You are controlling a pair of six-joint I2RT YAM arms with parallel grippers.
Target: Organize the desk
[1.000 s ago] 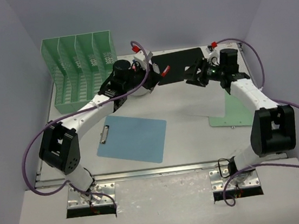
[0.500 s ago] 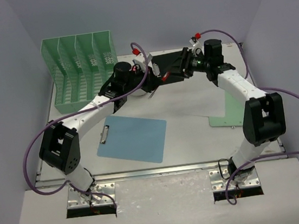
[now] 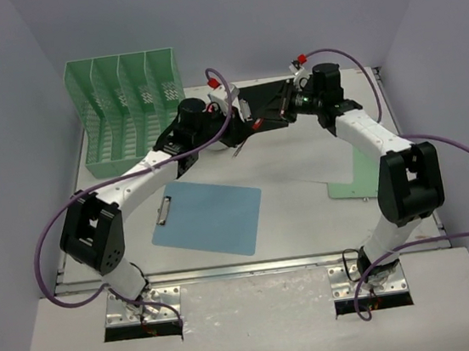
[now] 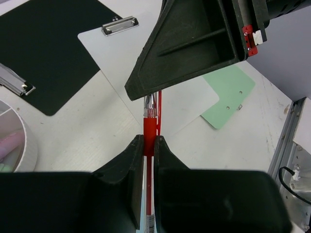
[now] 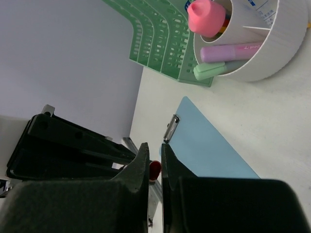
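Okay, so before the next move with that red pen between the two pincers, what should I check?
1. Left pincer shut on the red pen: ok.
2. Right pincer gripping the pen's far end: ok.
3. Pen cup upright: ok.
4. Clipboards filed in the green rack: not ok; the blue clipboard and black clipboard lie flat on the desk.

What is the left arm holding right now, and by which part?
A red pen, pinched between the left fingers on its barrel just behind the silver tip, which points toward the right gripper.
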